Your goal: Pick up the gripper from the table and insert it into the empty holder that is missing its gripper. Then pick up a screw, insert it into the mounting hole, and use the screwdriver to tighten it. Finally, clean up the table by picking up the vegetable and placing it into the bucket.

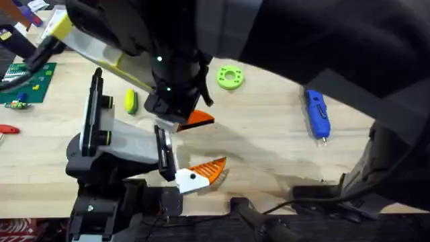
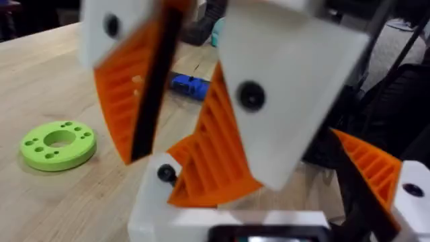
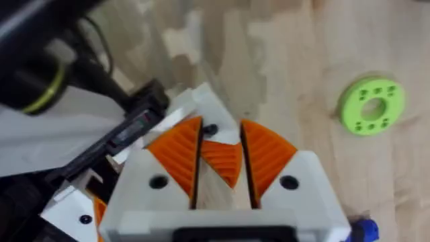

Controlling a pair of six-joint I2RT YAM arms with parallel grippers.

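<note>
Still on step one: the right gripper (image 3: pixel 220 144) is open by the orange gripper (image 3: pixel 222 163) in the holder (image 1: pixel 111 144), left gripper (image 2: pixel 195 74) spread with nothing clearly in it, screwdriver (image 1: pixel 317 114) and vegetable (image 1: pixel 130 101) still lying on the table (image 1: pixel 269 154).

Black arms (image 1: pixel 175 60); white fingers (image 3: pixel 295 181) with orange ribbed pads (image 3: pixel 265 151).
</note>
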